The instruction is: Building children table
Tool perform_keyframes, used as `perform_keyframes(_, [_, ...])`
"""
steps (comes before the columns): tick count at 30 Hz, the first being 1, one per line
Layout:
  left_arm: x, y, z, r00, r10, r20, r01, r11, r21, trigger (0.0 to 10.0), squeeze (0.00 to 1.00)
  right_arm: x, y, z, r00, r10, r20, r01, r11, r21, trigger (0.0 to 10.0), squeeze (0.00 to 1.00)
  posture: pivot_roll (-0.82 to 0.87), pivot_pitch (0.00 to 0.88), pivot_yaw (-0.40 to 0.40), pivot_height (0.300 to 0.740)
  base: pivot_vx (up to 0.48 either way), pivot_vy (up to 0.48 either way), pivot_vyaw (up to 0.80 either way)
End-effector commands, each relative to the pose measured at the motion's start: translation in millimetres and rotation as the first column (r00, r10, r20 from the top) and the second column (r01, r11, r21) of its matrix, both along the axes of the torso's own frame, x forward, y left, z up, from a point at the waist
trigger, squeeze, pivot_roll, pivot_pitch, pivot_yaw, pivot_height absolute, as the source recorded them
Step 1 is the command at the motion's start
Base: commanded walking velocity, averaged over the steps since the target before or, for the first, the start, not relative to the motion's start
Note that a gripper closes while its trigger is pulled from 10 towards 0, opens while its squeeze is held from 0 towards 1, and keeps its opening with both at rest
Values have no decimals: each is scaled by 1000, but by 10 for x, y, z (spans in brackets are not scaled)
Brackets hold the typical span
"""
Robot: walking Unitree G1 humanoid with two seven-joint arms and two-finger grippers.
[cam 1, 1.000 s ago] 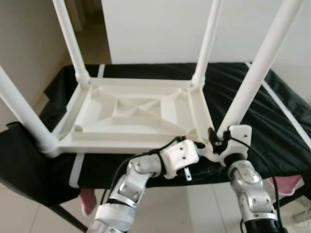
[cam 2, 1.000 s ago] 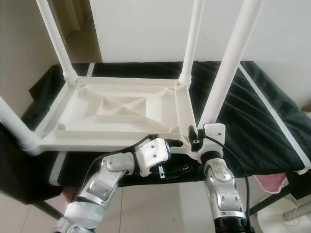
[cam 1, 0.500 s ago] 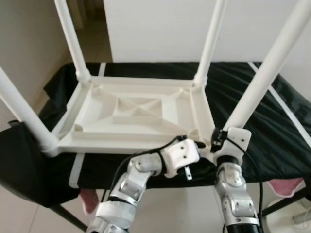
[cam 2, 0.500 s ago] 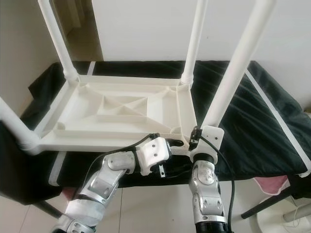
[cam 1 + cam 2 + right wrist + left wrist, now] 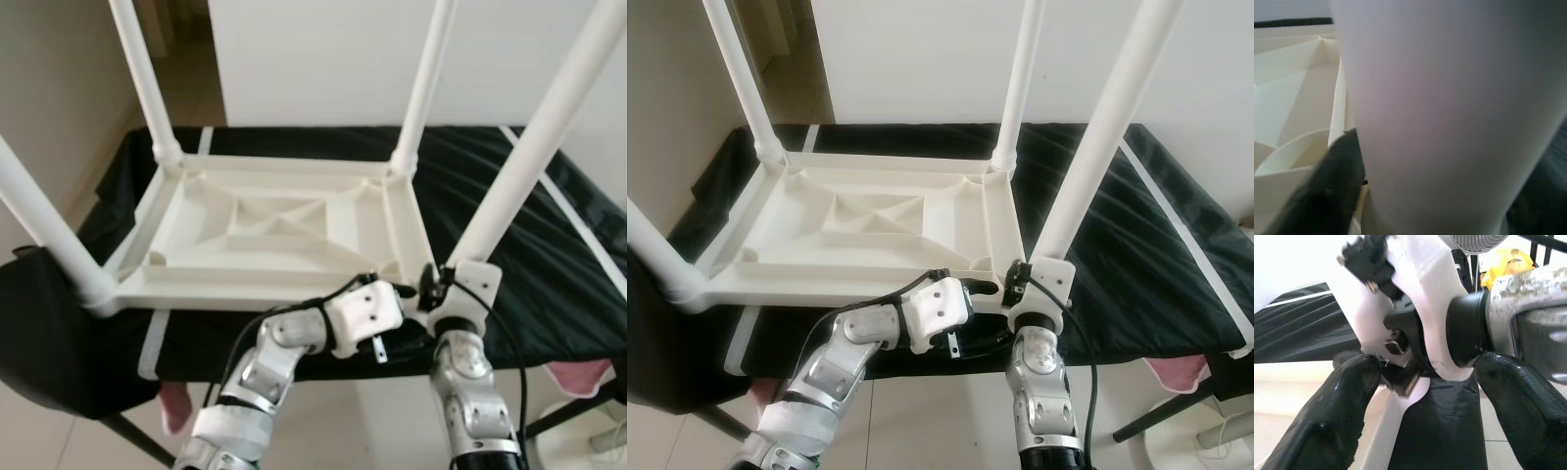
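**Near-corner leg could bind or tip the frame**

The white moulded plastic children's table (image 5: 284, 230) lies upside down on a black cloth-covered work surface (image 5: 549, 255), its ribbed underside facing up and four white tubular legs pointing upward. The near right leg (image 5: 534, 147) rises from the corner socket closest to the robot. The right gripper (image 5: 439, 284) is at the base of that leg; in its wrist view one black finger (image 5: 1339, 186) lies against the tube, but whether the claw is clenched on it cannot be told. The left gripper (image 5: 1420, 377) is spread open just beside that corner, its fingers (image 5: 1332, 421) straddling the right wrist.

Judged risk: a push off the socket's axis could leave the leg cocked or jammed. The frame rests on the cloth, so downward force could slide it or drag the cloth. The crowded wrists may collide.
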State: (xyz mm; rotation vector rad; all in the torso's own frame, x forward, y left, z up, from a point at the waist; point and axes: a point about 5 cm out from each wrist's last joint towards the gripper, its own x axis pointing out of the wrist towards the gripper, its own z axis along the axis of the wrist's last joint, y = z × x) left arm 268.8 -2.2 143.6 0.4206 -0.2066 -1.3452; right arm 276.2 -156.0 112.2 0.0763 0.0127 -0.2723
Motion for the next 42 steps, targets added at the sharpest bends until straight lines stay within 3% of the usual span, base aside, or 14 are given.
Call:
perform_keyframes(1, [79, 18, 13, 988, 154, 29, -152, 987, -54, 10000, 0, -10, 11, -24, 1000, 15, -5, -15, 1000, 19, 10000, 1000, -84, 0, -17, 740, 0, 0, 0])
perform_keyframes(15, [81, 21, 3, 987, 157, 38, -155, 987, -48, 10000, 0, -22, -133, 59, 990, 126, 60, -125, 992, -20, 10000, 1000, -83, 0, -20, 740, 0, 0, 0])
perform_keyframes(16, [85, 19, 9, 987, 157, 39, -155, 987, -50, 10000, 0, -20, -164, 73, 985, 160, 71, -158, 987, -28, 10000, 314, -84, 0, -20, 740, 0, 0, 0])
perform_keyframes(18, [85, 19, 9, 987, 157, 39, -155, 987, -50, 10000, 0, -20, -164, 73, 985, 160, 71, -158, 987, -28, 10000, 314, -84, 0, -20, 740, 0, 0, 0])
perform_keyframes(19, [82, 19, 14, 987, 156, 39, -153, 987, -53, 10000, 0, -10, -210, 95, 977, 197, 86, -195, 980, -37, 10000, 0, -84, 0, -18, 740, 0, 0, 0])
perform_keyframes(23, [60, 15, 13, 992, 127, 29, -125, 991, -53, 10000, 0, 44, -307, 151, 942, 322, 89, -313, 944, -107, 10000, 0, -87, 0, -11, 740, 0, 0, 0])
perform_keyframes(26, [55, 14, 12, 993, 117, 22, -116, 992, -53, 10000, 0, 50, -322, 161, 935, 344, 88, -333, 936, -117, 10000, 0, -87, 0, -12, 740, 0, 0, 0])
perform_keyframes(32, [42, 41, 7, 996, 85, -5, -85, 995, -47, 10000, 0, 72, -422, 194, 846, 532, 29, -519, 834, -187, 10000, 0, -81, 0, -11, 740, 0, 0, 0])
perform_keyframes(36, [37, 44, 5, 997, 83, -6, -83, 996, -46, 10000, 0, 72, -428, 192, 821, 570, 21, -557, 809, -186, 10000, 0, -81, 0, -10, 740, 0, 0, 0])
perform_keyframes(37, [40, 45, 7, 996, 84, -6, -84, 995, -45, 10000, 0, 79, -438, 191, 815, 579, 11, -566, 801, -194, 9569, 0, -78, 0, -10, 740, 0, 0, 0])
perform_keyframes(39, [46, 48, 12, 996, 85, -6, -85, 995, -44, 10000, 0, 92, -456, 189, 810, 586, 2, -573, 794, -203, 0, 0, -74, 0, -11, 740, 0, 0, 0])
perform_keyframes(42, [47, 54, 12, 996, 86, -8, -86, 995, -44, 10000, 0, 94, -469, 174, 810, 587, -3, -575, 792, -204, 0, 0, -72, 0, -10, 740, 0, 0, 0])
